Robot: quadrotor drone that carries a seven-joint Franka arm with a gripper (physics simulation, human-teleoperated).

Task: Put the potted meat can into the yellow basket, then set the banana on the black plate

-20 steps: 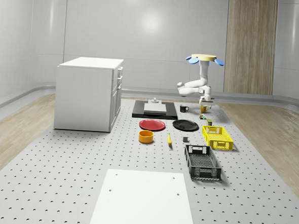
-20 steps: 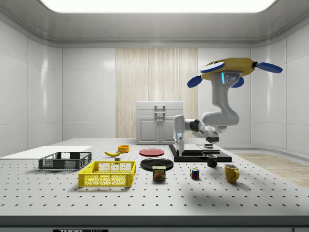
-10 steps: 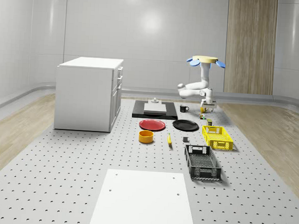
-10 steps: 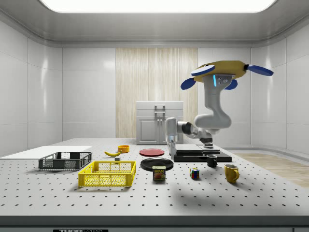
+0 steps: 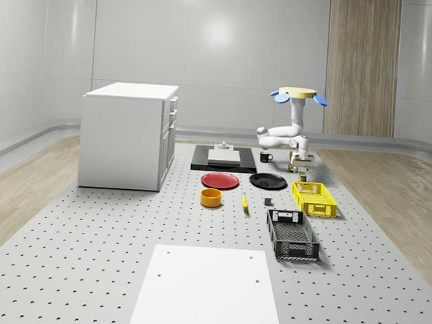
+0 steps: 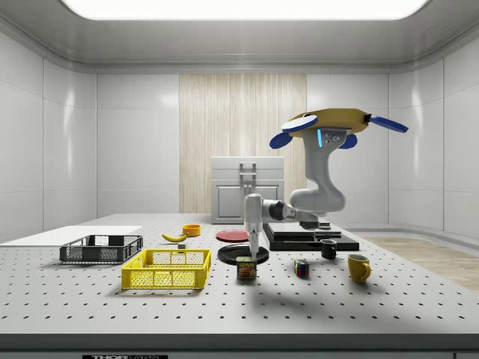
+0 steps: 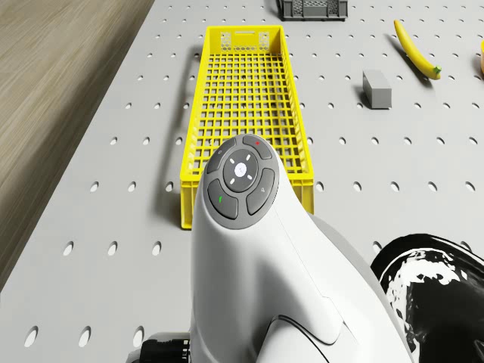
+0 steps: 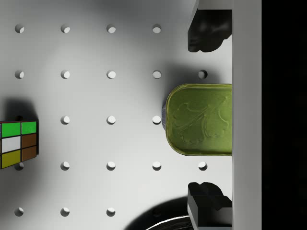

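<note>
The potted meat can [image 6: 246, 268] stands on the table between the yellow basket [image 6: 168, 269] and a colour cube [image 6: 301, 268]. The drone [image 6: 337, 123] hovers over the mugs' end of the table, with its arm reaching down. My gripper [image 6: 255, 253] hangs just above the can, open. In the wrist view the can's green top [image 8: 201, 120] lies between the two fingers [image 8: 206, 31], with gaps on both sides. The banana [image 5: 244, 202] lies near the orange bowl [image 5: 211, 198]. The black plate [image 5: 267, 181] sits beside the can and the yellow basket [image 5: 314, 198].
A black crate [image 5: 292, 234] stands in front of the yellow basket. A red plate [image 5: 220, 180], a black mug [image 6: 328, 249], a yellow mug [image 6: 358, 268] and a small grey block [image 7: 376, 88] are nearby. A white cabinet [image 5: 129, 135] stands at the whole-scene view's left.
The drone has dropped lower and shifted toward the side view's left. The arm has swung the gripper from beside the black tray to right over the can.
</note>
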